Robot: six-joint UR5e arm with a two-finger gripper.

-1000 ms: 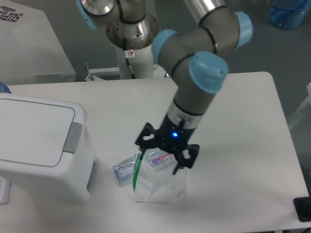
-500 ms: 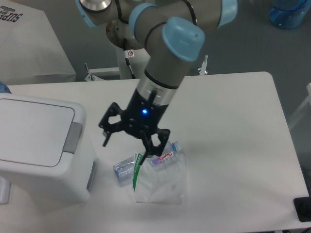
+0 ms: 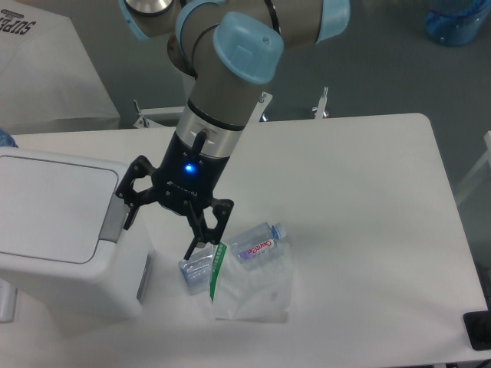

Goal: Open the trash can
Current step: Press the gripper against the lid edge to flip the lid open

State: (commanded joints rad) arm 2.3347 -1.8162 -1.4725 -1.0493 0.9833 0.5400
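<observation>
While the trash can (image 3: 65, 230) sits at the left edge of the table (image 3: 360, 207) with its flat lid down, I see the gripper (image 3: 163, 222) hanging just to its right, its fingers (image 3: 129, 213) spread wide apart and holding nothing. The left finger lies close beside the grey rectangular tab (image 3: 115, 218) on the can's rim; I cannot tell whether it touches. The right finger points down from high above a clear plastic bag (image 3: 253, 284) that lies on the table beside the can. The can is a boxy white plastic bin with rounded corners and a smooth lid. The bag is thin and crinkled, with a green strip along its left edge, and clear bottles lie beside it; one bottle (image 3: 257, 244) carries a pinkish label with red lettering too small for me to read. A blue light glows on the black gripper body, above which the arm's wrist is grey metal with light blue caps. At the top left corner, a white sheet (image 3: 46, 69) shows black letters that look like "SUPE", cut off by the frame.
</observation>
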